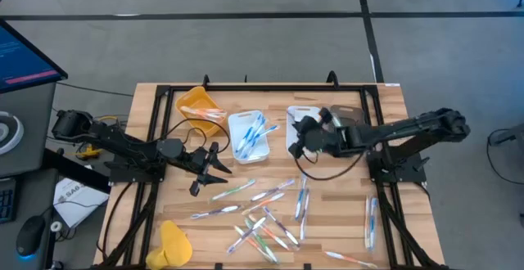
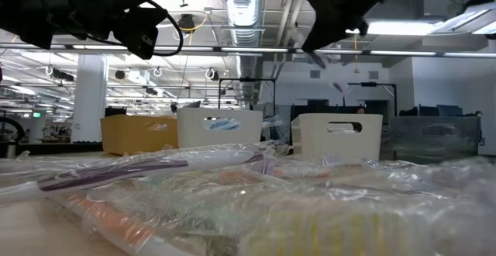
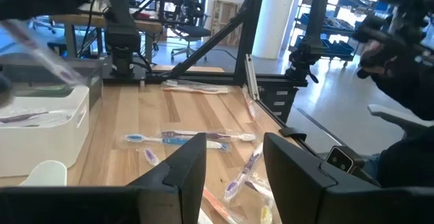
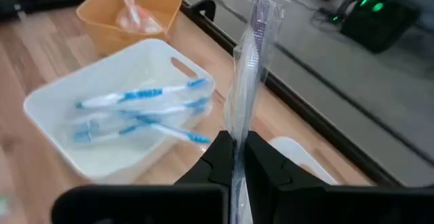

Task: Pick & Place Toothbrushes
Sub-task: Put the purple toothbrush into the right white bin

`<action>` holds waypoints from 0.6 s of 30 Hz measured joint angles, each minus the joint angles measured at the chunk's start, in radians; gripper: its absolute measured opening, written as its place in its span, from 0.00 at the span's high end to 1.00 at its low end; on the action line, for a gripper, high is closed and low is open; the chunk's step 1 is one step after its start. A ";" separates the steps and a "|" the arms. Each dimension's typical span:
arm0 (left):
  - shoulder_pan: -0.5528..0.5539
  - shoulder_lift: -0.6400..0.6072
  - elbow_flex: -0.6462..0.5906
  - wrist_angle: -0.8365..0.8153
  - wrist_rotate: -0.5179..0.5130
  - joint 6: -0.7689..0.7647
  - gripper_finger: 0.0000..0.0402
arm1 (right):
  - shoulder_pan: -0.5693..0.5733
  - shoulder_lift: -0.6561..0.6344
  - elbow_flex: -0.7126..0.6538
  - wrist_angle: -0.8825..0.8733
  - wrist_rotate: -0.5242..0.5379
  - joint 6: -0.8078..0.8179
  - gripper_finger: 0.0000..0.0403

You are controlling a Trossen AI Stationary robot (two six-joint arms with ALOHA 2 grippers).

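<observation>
Right wrist view shows the right gripper (image 4: 237,157) with jaws pinched on a wrapped toothbrush (image 4: 249,75) standing up from them; keep it upright over the second white tray (image 4: 298,157) just beneath before letting go. Left gripper (image 3: 234,159) hangs half-open, empty.

3 trays (image 1: 249,135), many toothbrushes (image 1: 264,221)

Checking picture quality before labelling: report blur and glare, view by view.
Low view: the toothbrushes nearest the lens are out of focus, ceiling lights glare. Right wrist view: the right gripper holds a wrapped toothbrush, the white tray soft. High view: evenly lit.
</observation>
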 joint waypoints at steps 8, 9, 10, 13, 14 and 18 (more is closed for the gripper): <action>-0.001 0.000 0.000 0.015 -0.060 0.050 0.65 | -0.140 0.125 -0.001 0.032 -0.178 -0.054 0.97; -0.001 0.000 0.000 0.014 -0.085 0.076 0.65 | -0.152 0.135 -0.001 0.041 -0.202 -0.054 0.97; -0.001 0.000 0.000 0.015 -0.108 0.093 0.65 | -0.161 0.142 0.001 0.041 -0.210 -0.054 0.97; -0.001 0.000 0.000 0.019 -0.146 0.099 0.65 | -0.178 0.151 0.015 0.016 -0.206 -0.050 0.97; -0.001 0.000 0.000 0.018 -0.145 0.086 0.65 | -0.182 0.153 0.018 0.003 -0.208 -0.043 0.97; -0.001 0.000 0.000 0.018 -0.145 0.068 0.65 | -0.189 0.145 0.021 -0.082 -0.208 0.009 0.97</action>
